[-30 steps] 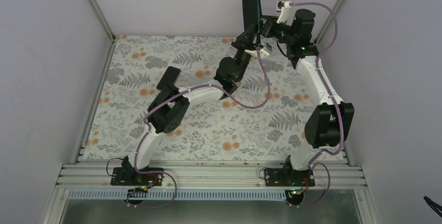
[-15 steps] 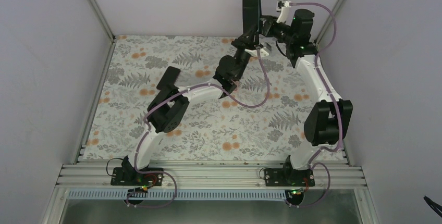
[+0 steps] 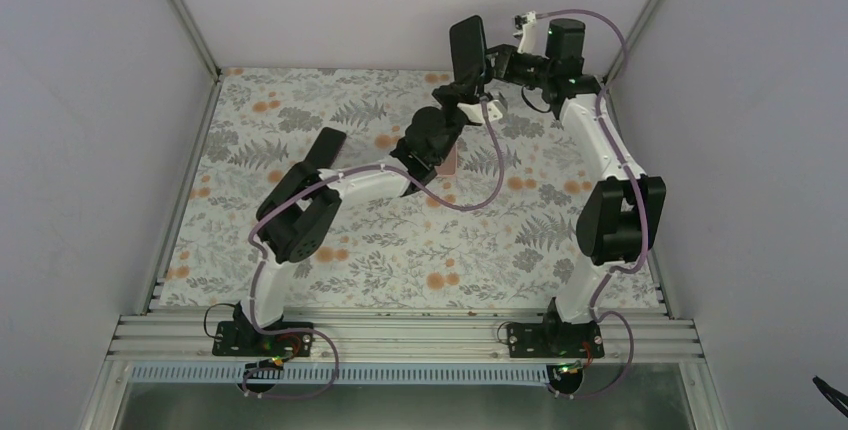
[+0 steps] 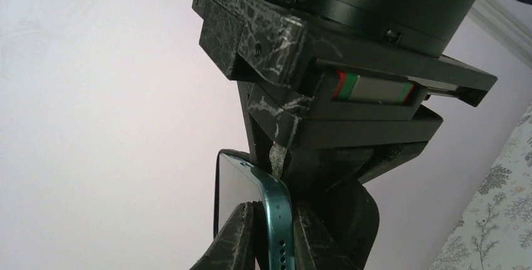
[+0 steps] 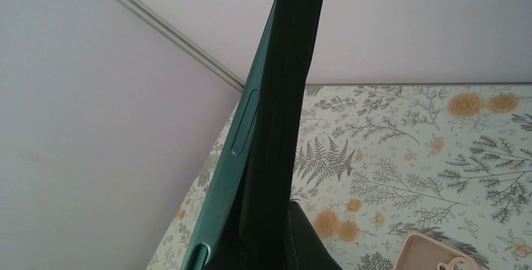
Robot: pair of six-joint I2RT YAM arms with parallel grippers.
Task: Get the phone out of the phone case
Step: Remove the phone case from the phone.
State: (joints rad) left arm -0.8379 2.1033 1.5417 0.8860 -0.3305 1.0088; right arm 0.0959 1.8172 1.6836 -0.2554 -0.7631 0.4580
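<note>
The phone (image 3: 467,48), a dark slab with a teal rim, is held upright in the air over the table's far edge. My left gripper (image 3: 468,92) is shut on its lower end; in the left wrist view my left gripper (image 4: 274,238) clamps the teal edge (image 4: 276,213) between both fingers. My right gripper (image 3: 493,58) comes in from the right and is shut on the dark case coming off the phone. The right wrist view shows the phone (image 5: 251,132) edge-on in front of my right gripper (image 5: 276,248). A pale pink phone case (image 5: 439,254) lies empty on the table; from above the phone case (image 3: 451,158) peeks out beside the left forearm.
The table carries a floral cloth (image 3: 380,250). A black slab-like shape (image 3: 322,150) sits by the left arm's elbow. Lilac walls and metal frame rails (image 3: 185,15) close in the back and sides.
The left gripper has closed on the phone's lower end. Both arms and the phone have shifted a little to the left and slightly lower in the top view.
</note>
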